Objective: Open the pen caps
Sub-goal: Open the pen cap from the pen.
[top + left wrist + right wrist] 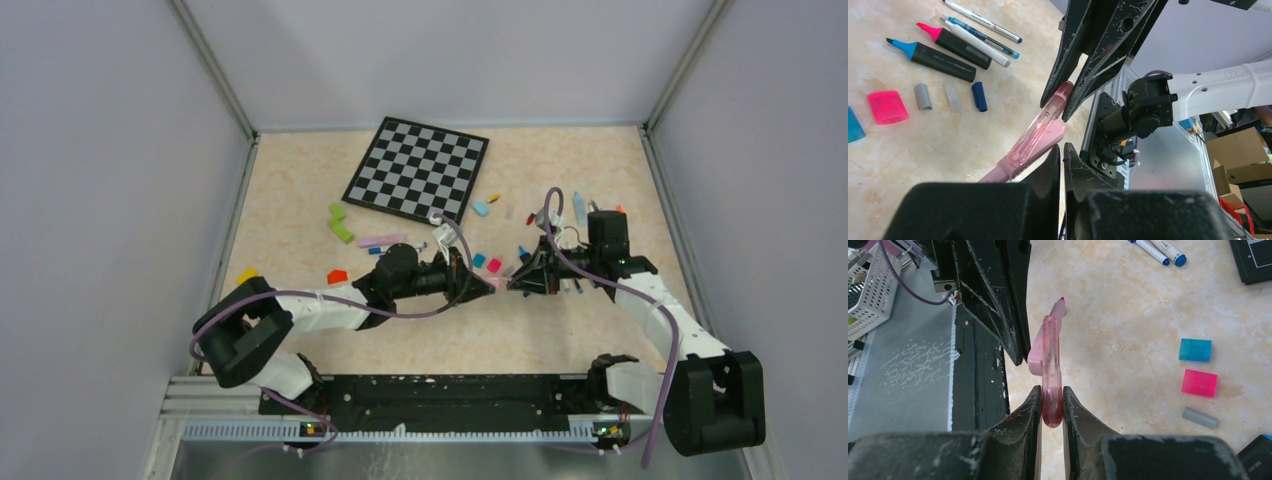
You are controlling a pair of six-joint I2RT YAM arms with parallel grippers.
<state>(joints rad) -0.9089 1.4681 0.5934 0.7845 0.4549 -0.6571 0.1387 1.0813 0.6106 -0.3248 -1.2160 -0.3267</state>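
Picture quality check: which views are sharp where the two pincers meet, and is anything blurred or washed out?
Top external: even light, soft shadows, but the pink pen is tiny in frame. Left wrist: the left pincer is a dark blur, the pen's translucent cap sharp. Right wrist: the right pincer is soft up close, cap and table crisp, no harsh glare.

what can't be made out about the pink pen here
Left wrist: pink pen rear end hidden behind the left gripper; whether its shut fingers pinch the barrel is unclear.
Right wrist: fingers of the right gripper cover the sides of the pink cap; seam with barrel unclear.
Top external: pen and cap too small between the fingertips.
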